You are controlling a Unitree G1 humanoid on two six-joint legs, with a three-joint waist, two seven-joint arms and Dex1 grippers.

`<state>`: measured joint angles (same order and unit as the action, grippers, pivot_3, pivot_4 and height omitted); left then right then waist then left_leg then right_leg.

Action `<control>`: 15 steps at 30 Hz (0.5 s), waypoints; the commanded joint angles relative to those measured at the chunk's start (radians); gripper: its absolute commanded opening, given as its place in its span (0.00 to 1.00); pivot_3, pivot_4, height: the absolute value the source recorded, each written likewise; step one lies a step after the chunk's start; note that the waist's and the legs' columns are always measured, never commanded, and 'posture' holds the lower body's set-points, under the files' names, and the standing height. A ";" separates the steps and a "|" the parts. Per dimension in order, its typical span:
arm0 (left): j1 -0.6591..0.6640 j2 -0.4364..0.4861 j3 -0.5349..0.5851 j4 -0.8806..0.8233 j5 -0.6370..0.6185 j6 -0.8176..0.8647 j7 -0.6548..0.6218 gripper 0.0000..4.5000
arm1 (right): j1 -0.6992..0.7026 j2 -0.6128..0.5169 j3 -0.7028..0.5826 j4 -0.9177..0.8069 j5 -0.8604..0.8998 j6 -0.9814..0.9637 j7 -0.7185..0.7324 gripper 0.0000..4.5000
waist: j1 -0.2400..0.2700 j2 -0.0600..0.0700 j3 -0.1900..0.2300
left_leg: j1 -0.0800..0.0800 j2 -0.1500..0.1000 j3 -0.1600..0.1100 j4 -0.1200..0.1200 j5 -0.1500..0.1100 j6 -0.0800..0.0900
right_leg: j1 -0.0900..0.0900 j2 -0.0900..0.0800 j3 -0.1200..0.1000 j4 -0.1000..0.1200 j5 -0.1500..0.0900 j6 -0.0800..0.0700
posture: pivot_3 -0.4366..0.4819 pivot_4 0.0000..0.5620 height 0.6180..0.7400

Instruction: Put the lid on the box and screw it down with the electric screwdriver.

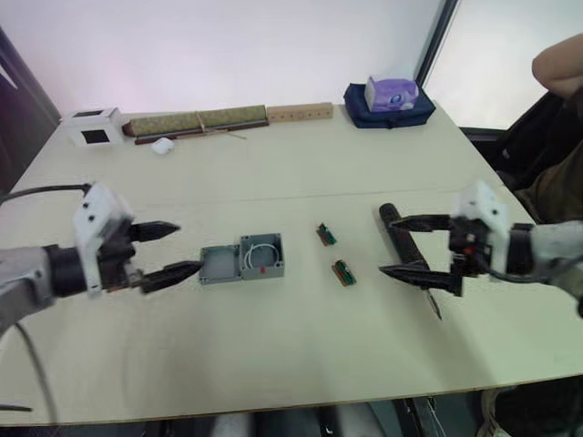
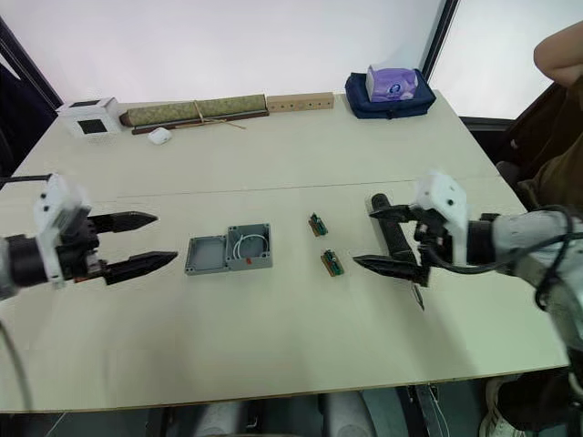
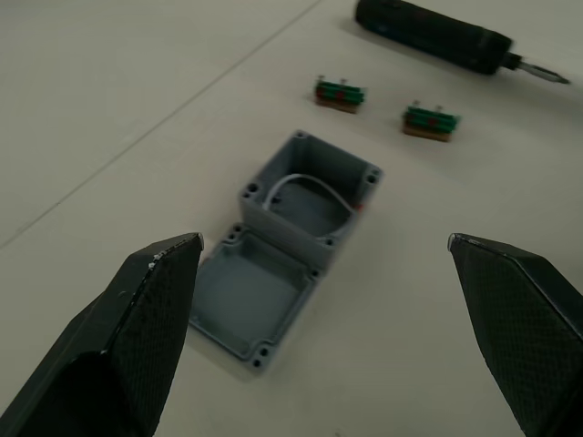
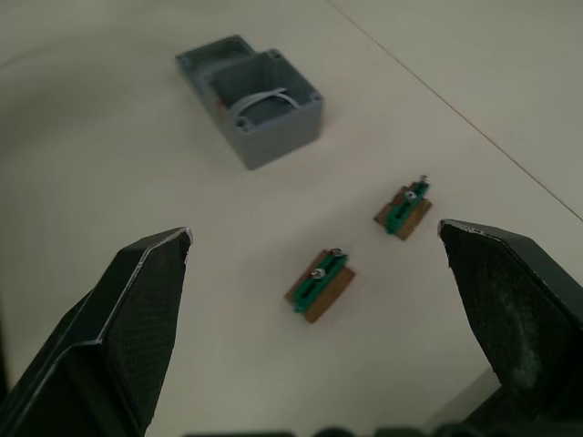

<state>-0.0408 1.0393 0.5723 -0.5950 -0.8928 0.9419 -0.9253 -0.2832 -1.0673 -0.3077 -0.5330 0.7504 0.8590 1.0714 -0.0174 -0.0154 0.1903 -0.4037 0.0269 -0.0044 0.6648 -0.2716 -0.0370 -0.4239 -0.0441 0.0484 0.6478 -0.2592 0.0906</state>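
While the box [image 1: 261, 255] sits on the table [image 1: 291, 355], the lid [image 1: 219, 264] touches its left side, just beyond the left gripper's [image 1: 171, 251] spread fingers. Well right of the box, the right gripper [image 1: 413, 246] spreads above the screwdriver [image 1: 405, 244].

Lid [image 1: 219, 264] is sitting touching the box's [image 1: 261, 256] left side on the table [image 1: 301, 355], two small boards [image 1: 335, 254] lying right of it, screwdriver [image 1: 401, 238] further right.
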 commanded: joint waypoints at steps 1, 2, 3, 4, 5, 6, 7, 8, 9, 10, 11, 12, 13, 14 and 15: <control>0.013 0.022 0.025 -0.006 -0.009 -0.037 -0.047 0.98 | 0.007 -0.026 -0.038 -0.020 0.033 -0.002 0.014 1.00 | 0.000 0.000 0.000 | 0.001 0.000 0.000 0.000 0.000 0.000 | 0.000 0.000 0.000 0.000 0.000 -0.001 | 0.48 0.27 1.00; 0.010 0.023 0.016 -0.004 -0.005 -0.044 -0.048 0.98 | 0.006 -0.028 -0.037 -0.020 0.034 -0.003 0.010 1.00 | 0.000 0.000 0.000 | 0.001 0.000 0.001 0.000 0.000 0.000 | 0.000 0.000 0.000 0.000 0.000 -0.001 | 0.48 0.27 1.00; 0.007 0.025 0.007 -0.004 -0.002 -0.050 -0.049 0.98 | 0.002 -0.027 -0.035 -0.021 0.035 -0.005 0.006 1.00 | 0.000 0.000 0.000 | 0.001 0.000 0.001 0.000 0.000 0.000 | 0.000 0.000 0.000 0.000 0.000 -0.001 | 0.48 0.27 1.00; 0.004 0.029 -0.002 -0.005 0.003 -0.052 -0.048 0.98 | -0.003 -0.026 -0.034 -0.021 0.038 -0.003 -0.002 1.00 | 0.000 0.000 0.000 | 0.001 0.000 0.001 0.000 0.000 0.000 | 0.000 0.000 0.000 0.000 0.000 -0.001 | 0.48 0.27 1.00; 0.000 0.028 -0.007 -0.004 -0.006 -0.050 -0.048 0.98 | -0.007 -0.024 -0.033 -0.021 0.041 -0.001 -0.008 1.00 | 0.001 0.000 0.000 | 0.000 0.000 0.001 0.000 0.000 0.000 | 0.000 0.000 0.000 0.000 0.000 -0.001 | 0.48 0.27 1.00; -0.004 0.030 -0.013 -0.004 -0.008 -0.053 -0.050 0.98 | -0.011 -0.024 -0.032 -0.022 0.042 0.001 -0.014 1.00 | 0.001 0.000 0.000 | 0.000 0.000 0.001 0.000 0.000 0.000 | 0.000 0.000 0.000 0.000 0.000 -0.001 | 0.48 0.27 1.00; -0.008 0.031 -0.017 -0.004 -0.009 -0.056 -0.051 0.98 | -0.013 -0.024 -0.031 -0.022 0.043 0.001 -0.018 1.00 | 0.001 0.000 0.000 | -0.001 0.000 0.001 0.000 0.000 0.000 | -0.001 0.000 0.000 0.000 0.000 0.000 | 0.48 0.27 1.00; -0.012 0.032 -0.023 -0.002 -0.005 -0.059 -0.050 0.98 | -0.015 -0.023 -0.031 -0.023 0.044 0.002 -0.024 1.00 | 0.001 0.000 0.000 | -0.001 0.000 0.001 0.000 0.000 0.000 | -0.001 0.000 0.000 0.000 0.000 0.000 | 0.48 0.27 1.00; -0.016 0.036 -0.033 0.002 0.005 -0.069 -0.056 0.98 | -0.016 -0.023 -0.029 -0.026 0.045 0.004 -0.030 1.00 | 0.001 0.000 0.000 | -0.001 0.000 0.001 0.000 0.000 0.000 | -0.001 0.000 0.000 0.000 0.000 0.000 | 0.48 0.27 1.00; -0.025 0.039 -0.044 0.010 0.010 -0.074 -0.060 0.98 | -0.017 -0.022 -0.026 -0.031 0.044 0.004 -0.038 1.00 | 0.001 0.000 0.000 | -0.001 0.000 0.001 0.000 0.000 0.000 | -0.001 0.000 0.000 0.000 0.000 0.000 | 0.48 0.27 1.00; -0.032 0.042 -0.053 0.015 0.012 -0.078 -0.062 0.98 | -0.018 -0.022 -0.023 -0.035 0.043 0.004 -0.044 1.00 | 0.001 0.000 0.000 | -0.001 0.000 0.001 0.000 0.000 0.000 | -0.001 0.000 0.000 0.000 0.000 0.000 | 0.48 0.27 1.00; -0.036 0.047 -0.063 0.019 0.015 -0.084 -0.069 0.98 | -0.021 -0.021 -0.020 -0.037 0.046 0.006 -0.051 1.00 | 0.001 0.000 0.000 | -0.001 0.000 0.001 0.000 0.000 0.000 | -0.001 0.000 0.001 0.000 0.000 0.000 | 0.48 0.27 1.00; -0.043 0.051 -0.074 0.022 0.021 -0.091 -0.072 0.98 | -0.027 -0.019 -0.017 -0.039 0.051 0.008 -0.059 1.00 | 0.001 0.000 0.000 | -0.001 0.000 0.001 0.000 0.000 0.000 | -0.001 0.000 0.001 0.000 0.000 0.000 | 0.48 0.27 1.00; -0.049 0.055 -0.083 0.025 0.024 -0.095 -0.076 0.98 | -0.033 -0.018 -0.015 -0.040 0.057 0.012 -0.067 1.00 | 0.001 0.000 0.000 | -0.001 0.000 0.001 0.000 0.000 0.000 | -0.001 0.000 0.001 0.000 0.000 0.000 | 0.48 0.27 1.00; -0.058 0.059 -0.096 0.028 0.029 -0.103 -0.081 0.98 | -0.038 -0.017 -0.012 -0.041 0.061 0.015 -0.074 1.00 | 0.001 0.000 0.000 | -0.001 0.000 0.001 0.000 0.000 0.000 | -0.001 0.000 0.001 0.000 0.000 0.000 | 0.48 0.27 1.00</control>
<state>-0.0798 1.0817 0.4818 -0.5646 -0.8735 0.8666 -0.9945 -0.2969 -1.0792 -0.3112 -0.5479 0.7905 0.8716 1.0121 -0.0167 -0.0155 0.1903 -0.4048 0.0270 -0.0032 0.6649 -0.2716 -0.0371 -0.4250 -0.0439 0.0491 0.6478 -0.2589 0.0903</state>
